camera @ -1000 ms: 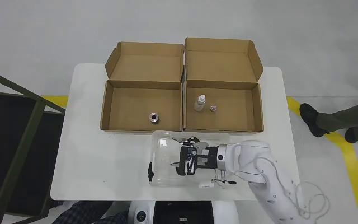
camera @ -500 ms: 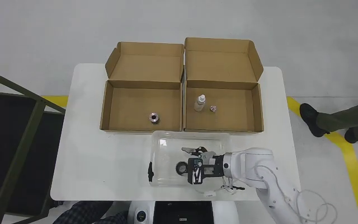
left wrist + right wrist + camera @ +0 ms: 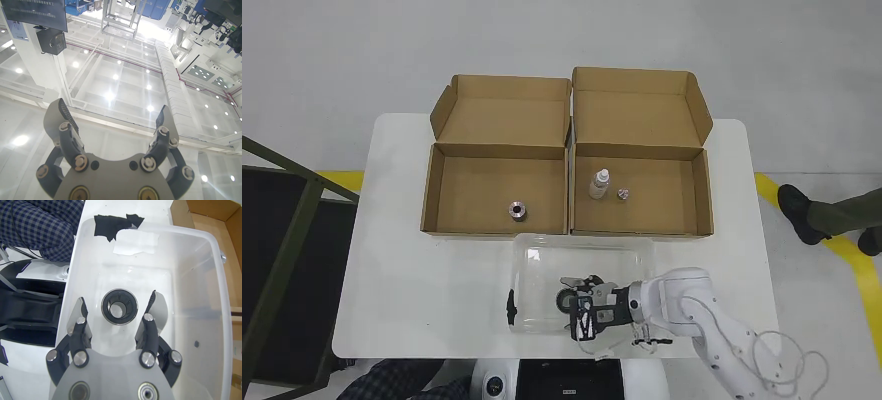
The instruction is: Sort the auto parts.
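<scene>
Sorting is looking partly done. A metal bushing [image 3: 516, 209] is lying in the left cardboard box [image 3: 467, 195], and a small white bottle [image 3: 599, 183] and a small metal fitting [image 3: 622, 194] are lying in the right cardboard box [image 3: 667, 195]. A black bearing ring [image 3: 119, 309] is waiting in the clear bin [image 3: 532, 248], lower centre of the top view. The right gripper [image 3: 118, 298] is spreading its empty fingers either side of it, not touching. The left gripper [image 3: 112, 106] is pointing at the ceiling, fingers apart, holding nothing.

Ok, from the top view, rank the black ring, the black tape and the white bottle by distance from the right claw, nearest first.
1. Black ring: in the clear bin, framed by the open right claw.
2. Black tape: on the bin's end wall.
3. White bottle: in the right cardboard box.
</scene>
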### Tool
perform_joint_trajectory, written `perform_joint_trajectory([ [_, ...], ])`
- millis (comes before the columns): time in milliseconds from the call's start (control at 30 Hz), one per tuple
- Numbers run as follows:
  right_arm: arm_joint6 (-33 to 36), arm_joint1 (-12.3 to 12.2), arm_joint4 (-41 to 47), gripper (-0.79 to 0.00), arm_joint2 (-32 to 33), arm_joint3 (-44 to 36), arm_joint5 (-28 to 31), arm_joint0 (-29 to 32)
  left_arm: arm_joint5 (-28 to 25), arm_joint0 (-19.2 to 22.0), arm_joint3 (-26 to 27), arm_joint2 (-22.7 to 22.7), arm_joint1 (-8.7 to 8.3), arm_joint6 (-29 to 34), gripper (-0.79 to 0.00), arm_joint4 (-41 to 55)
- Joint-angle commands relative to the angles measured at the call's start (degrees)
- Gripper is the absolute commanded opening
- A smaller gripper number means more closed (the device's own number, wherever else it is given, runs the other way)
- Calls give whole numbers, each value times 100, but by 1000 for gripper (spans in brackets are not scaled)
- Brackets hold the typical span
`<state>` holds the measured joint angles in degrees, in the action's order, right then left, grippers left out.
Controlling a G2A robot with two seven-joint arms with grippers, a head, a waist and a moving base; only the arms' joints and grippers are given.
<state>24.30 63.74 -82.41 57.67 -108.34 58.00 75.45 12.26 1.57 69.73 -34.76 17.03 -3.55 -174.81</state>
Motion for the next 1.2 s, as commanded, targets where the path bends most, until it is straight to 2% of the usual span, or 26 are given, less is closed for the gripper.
perform_joint_trajectory([
  [0,-30,2,7,-194,-27,79,-12,-63,0,0,0,0,0,0,0,0],
  [133,-77,21,53,-215,-147,274,-89,-200,0,0,0,0,0,0,0,0],
  [467,-104,76,128,-351,-477,635,-236,-503,0,0,0,0,0,0,0,0],
  [567,-97,77,159,-443,-518,681,-241,-542,0,0,0,0,0,0,0,0],
  [700,-110,65,245,-733,-525,656,-206,-563,0,0,0,0,0,0,0,0],
  [733,-134,61,292,-785,-519,641,-186,-564,0,0,0,0,0,0,0,0],
  [1167,-363,19,844,-785,-428,383,-192,-599,0,0,0,0,0,0,0,0],
])
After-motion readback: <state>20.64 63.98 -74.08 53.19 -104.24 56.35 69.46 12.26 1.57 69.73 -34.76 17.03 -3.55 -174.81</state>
